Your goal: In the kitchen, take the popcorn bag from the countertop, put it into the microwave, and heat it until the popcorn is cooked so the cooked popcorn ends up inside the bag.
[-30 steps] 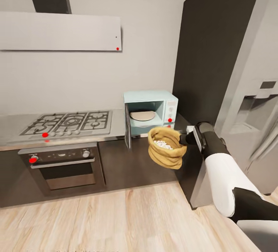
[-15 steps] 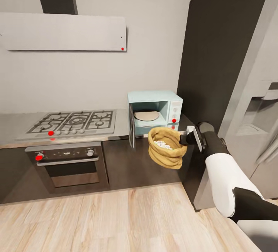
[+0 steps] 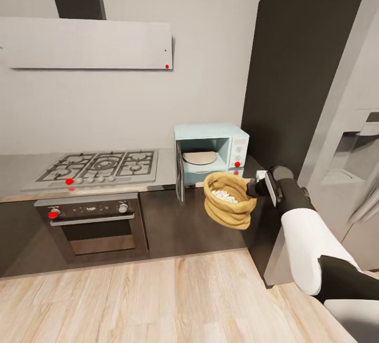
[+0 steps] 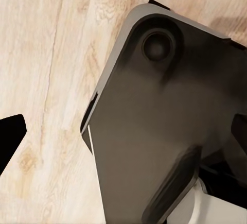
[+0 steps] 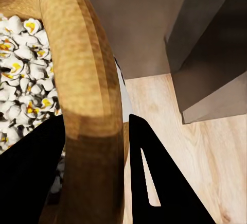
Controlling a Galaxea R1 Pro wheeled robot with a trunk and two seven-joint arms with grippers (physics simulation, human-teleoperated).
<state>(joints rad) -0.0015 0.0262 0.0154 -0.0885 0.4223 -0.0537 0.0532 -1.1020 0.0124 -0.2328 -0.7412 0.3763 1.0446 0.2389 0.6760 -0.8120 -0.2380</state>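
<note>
A tall dark panel [image 3: 295, 69] rose at the right of the kitchen, with a grey refrigerator [image 3: 352, 164] beside it. Pale wood floor [image 3: 158, 301] ran across the foreground. The countertop [image 3: 163, 167], a grey glossy surface over dark cabinet fronts, carried a gas hob [image 3: 100, 165], with a built-in steel oven [image 3: 92, 224] below it and a flat grey hood [image 3: 84, 43] on the wall above.

At the right end of that surface stood the microwave [image 3: 231, 135], pale mint-blue, its door [image 3: 180, 177] swung open toward the hob. A round pale turntable plate [image 3: 199, 158] lay inside the cavity.

The right arm [image 3: 308, 238], white with dark joints, reached forward from the lower right. The right gripper [image 3: 253, 189] was clenched on the thick rolled rim of the popcorn bag [image 3: 229, 206]; in the right wrist view the two dark fingers [image 5: 159, 183] sat either side of the tan rim [image 5: 87, 105], one inside the bag and one outside. The bag hung in the air in front of the cabinet fronts, just below and in front of the open microwave, not resting on anything. The popcorn [image 3: 225, 194] showed in its mouth, and in the right wrist view it [image 5: 20, 80] looked white and puffed with yellow centres.

In the left wrist view a dark angular part of the robot [image 4: 170, 116] hung over the floor; whether the left gripper was open or closed I cannot tell.
</note>
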